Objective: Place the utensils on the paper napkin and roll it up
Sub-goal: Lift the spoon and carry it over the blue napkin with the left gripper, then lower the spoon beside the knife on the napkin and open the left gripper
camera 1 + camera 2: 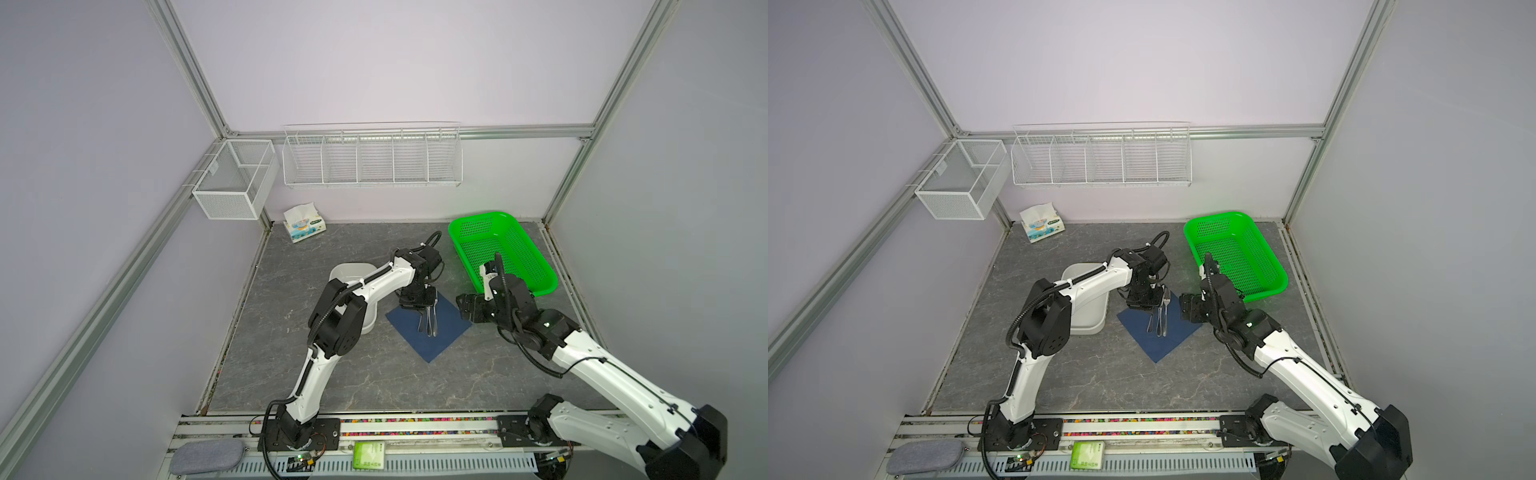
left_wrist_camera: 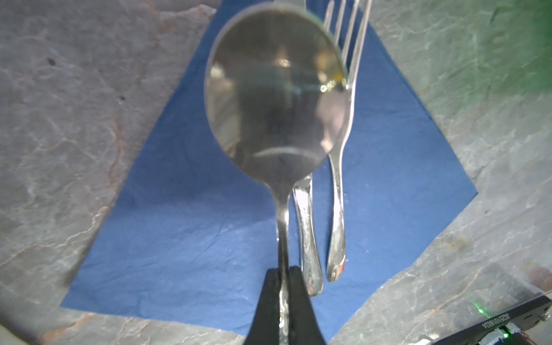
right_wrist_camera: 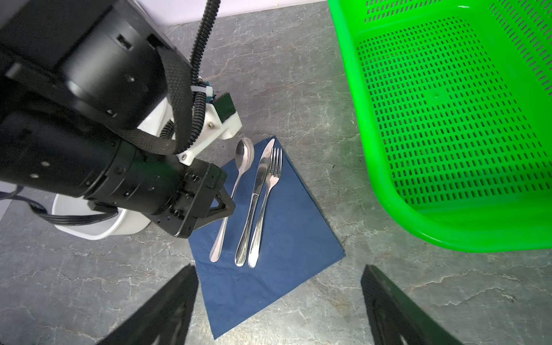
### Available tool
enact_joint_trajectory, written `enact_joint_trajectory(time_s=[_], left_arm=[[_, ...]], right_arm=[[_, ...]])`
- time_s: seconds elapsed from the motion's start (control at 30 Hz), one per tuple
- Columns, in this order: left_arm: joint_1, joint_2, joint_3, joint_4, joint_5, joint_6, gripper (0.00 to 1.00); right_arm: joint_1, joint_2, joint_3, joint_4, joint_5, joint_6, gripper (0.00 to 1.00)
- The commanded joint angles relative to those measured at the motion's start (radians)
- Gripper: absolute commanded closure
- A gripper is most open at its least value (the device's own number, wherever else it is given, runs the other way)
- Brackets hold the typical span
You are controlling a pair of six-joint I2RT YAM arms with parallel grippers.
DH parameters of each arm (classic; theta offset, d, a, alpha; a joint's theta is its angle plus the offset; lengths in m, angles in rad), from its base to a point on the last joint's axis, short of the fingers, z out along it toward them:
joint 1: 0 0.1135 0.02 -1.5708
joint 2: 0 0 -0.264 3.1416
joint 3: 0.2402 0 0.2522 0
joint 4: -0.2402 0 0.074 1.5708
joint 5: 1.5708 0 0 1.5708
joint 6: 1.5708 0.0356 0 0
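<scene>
Navy paper napkin (image 1: 432,343) lies flat, turned corner-on like a diamond, mid-surface (image 1: 395,386) (grey, stone-veined). Both top views agree on the napkin (image 1: 1163,347). White tub (image 1: 347,267) is just off its left corner. Green basket (image 1: 482,217) is off to its right, apart from it.

Knife (image 3: 255,194) and fork (image 3: 273,176) lie on the napkin side by side, handle ends just beside each other, tips toward the far corner.

Spoon (image 3: 245,155) sits left of the knife, a little apart and roughly parallel. Left gripper (image 3: 227,206) has its fingers (image 2: 268,298) pinched tight on the spoon's handle, about midway along. From the left wrist the spoon (image 2: 274,89) fills the view (bowl blurred). Handle end is over the napkin. Bowl is over the napkin too. Whether the spoon touches the paper: cannot tell.

Right gripper (image 3: 279,268) hangs by the napkin's right side, fingers (image 3: 167,304) spread wide, nothing between them.
</scene>
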Motion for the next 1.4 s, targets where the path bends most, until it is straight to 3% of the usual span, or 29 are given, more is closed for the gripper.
enact_joint_trajectory(time_s=[0.0,0.83,1.37], left_arm=[[-0.001,0.015,-0.015,0.012,0.003,-0.022,0.96],[0.003,0.076,-0.023,0.044,0.02,-0.045,0.94],[0.004,0.022,-0.024,0.047,0.001,-0.059,0.84]], right_arm=[[-0.008,-0.018,-0.005,-0.016,0.011,0.019,0.11],[-0.019,0.016,0.005,-0.033,0.005,0.03,0.11],[-0.019,0.013,-0.002,-0.033,-0.01,0.03,0.11]])
